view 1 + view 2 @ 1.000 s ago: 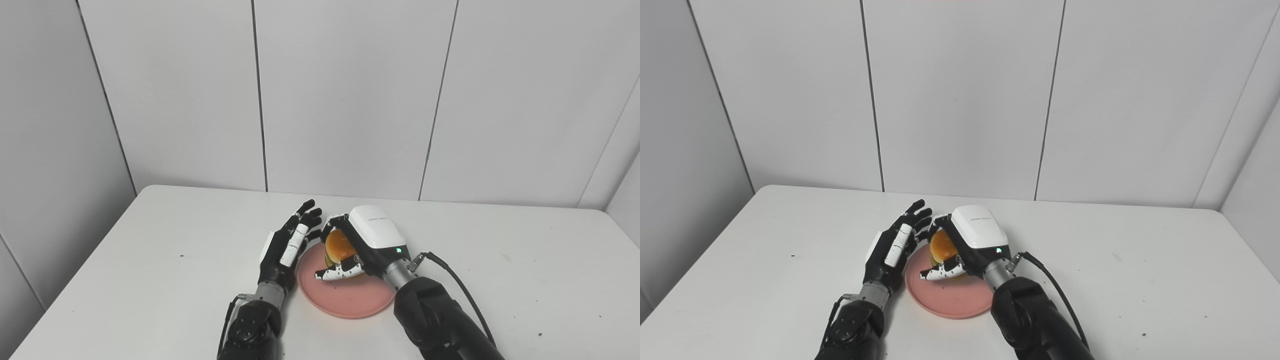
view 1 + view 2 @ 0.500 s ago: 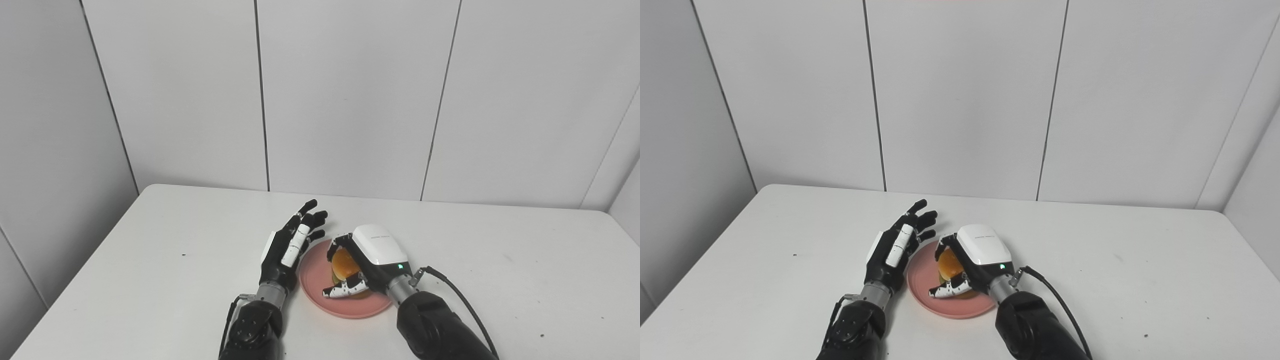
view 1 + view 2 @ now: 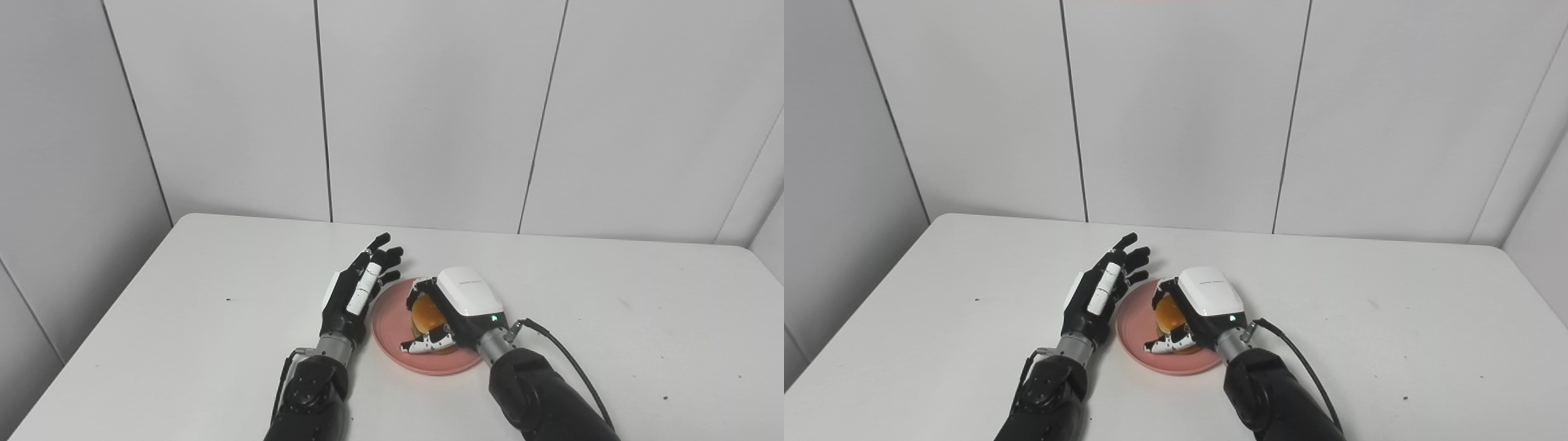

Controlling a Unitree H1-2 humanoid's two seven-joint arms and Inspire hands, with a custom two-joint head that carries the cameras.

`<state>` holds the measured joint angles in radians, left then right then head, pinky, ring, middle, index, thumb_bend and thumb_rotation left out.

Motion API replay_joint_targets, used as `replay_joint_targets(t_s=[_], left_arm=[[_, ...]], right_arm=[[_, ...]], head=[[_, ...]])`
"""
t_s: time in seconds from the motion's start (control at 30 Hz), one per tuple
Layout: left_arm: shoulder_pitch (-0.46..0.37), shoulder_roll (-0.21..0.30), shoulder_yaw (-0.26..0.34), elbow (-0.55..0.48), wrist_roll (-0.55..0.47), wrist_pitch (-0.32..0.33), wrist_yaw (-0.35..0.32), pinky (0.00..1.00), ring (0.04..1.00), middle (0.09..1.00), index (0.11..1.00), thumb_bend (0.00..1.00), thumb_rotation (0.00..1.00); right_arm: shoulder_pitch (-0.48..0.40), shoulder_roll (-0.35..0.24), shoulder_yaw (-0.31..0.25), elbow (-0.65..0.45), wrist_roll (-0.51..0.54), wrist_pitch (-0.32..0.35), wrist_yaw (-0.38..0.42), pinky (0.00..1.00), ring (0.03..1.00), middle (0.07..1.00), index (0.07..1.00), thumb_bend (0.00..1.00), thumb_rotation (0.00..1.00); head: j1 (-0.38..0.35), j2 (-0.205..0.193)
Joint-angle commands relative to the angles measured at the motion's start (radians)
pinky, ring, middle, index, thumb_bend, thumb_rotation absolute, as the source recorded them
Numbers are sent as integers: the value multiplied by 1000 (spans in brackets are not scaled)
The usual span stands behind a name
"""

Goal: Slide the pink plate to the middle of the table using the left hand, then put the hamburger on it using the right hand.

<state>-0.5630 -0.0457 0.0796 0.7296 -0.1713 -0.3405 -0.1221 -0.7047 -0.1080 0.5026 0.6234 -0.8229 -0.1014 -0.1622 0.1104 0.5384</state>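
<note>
The pink plate (image 3: 392, 318) lies near the middle of the white table (image 3: 184, 306). The hamburger (image 3: 426, 313), orange bun up, rests on the plate inside my right hand (image 3: 456, 309). That hand is curled around it from above and the right, thumb in front. My left hand (image 3: 358, 294) stands on edge just left of the plate, fingers spread and pointing away, holding nothing. The same scene shows in the right eye view: plate (image 3: 1136, 324), hamburger (image 3: 1170, 317), right hand (image 3: 1203, 306), left hand (image 3: 1099, 294).
A black cable (image 3: 569, 367) runs from my right wrist back over the table. Grey wall panels (image 3: 429, 110) stand behind the table's far edge. Small dark specks mark the tabletop.
My right hand has lowered the hamburger onto the plate and stays wrapped around it. The left hand has stayed in place. The whole picture has shifted a little, so the camera moved.
</note>
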Motion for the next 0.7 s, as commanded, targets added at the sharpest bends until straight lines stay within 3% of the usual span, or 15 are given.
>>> replay_joint_targets(t_s=[0.0,0.07,0.1,0.17,0.27,0.53,0.67], left_arm=[[-9,11,-5,-12,6,-29,-8,747,833,796,842,946,762],[-10,11,-4,-9,4,-36,-11,728,831,796,842,925,763],[-10,10,-4,-7,3,-39,-12,712,823,794,836,918,757],[-12,11,-4,-2,4,-46,-12,682,811,790,832,907,754],[-14,12,-3,4,3,-50,-13,681,801,781,827,925,746],[-13,17,-7,9,6,-61,-20,694,789,778,833,936,744],[-8,16,-7,-4,0,-25,-19,745,809,790,837,967,744]], right_arm=[[-40,-10,-5,-33,11,-30,-3,309,408,509,568,681,499],[-36,-14,-6,-47,19,-29,14,368,470,567,630,796,686],[-34,-15,-8,-52,25,-31,21,457,562,642,674,849,730],[-31,-15,-14,-61,39,-40,27,576,677,727,728,906,774],[-31,-17,-14,-62,47,-53,14,674,763,782,745,959,833],[-18,-28,-21,-119,59,-52,23,740,803,815,750,967,905],[-6,-37,-40,-167,78,-70,6,703,782,802,745,931,913]], head=[[1,0],[1,-1],[1,-1],[0,-2],[-1,-4],[-6,-2],[-7,-1]])
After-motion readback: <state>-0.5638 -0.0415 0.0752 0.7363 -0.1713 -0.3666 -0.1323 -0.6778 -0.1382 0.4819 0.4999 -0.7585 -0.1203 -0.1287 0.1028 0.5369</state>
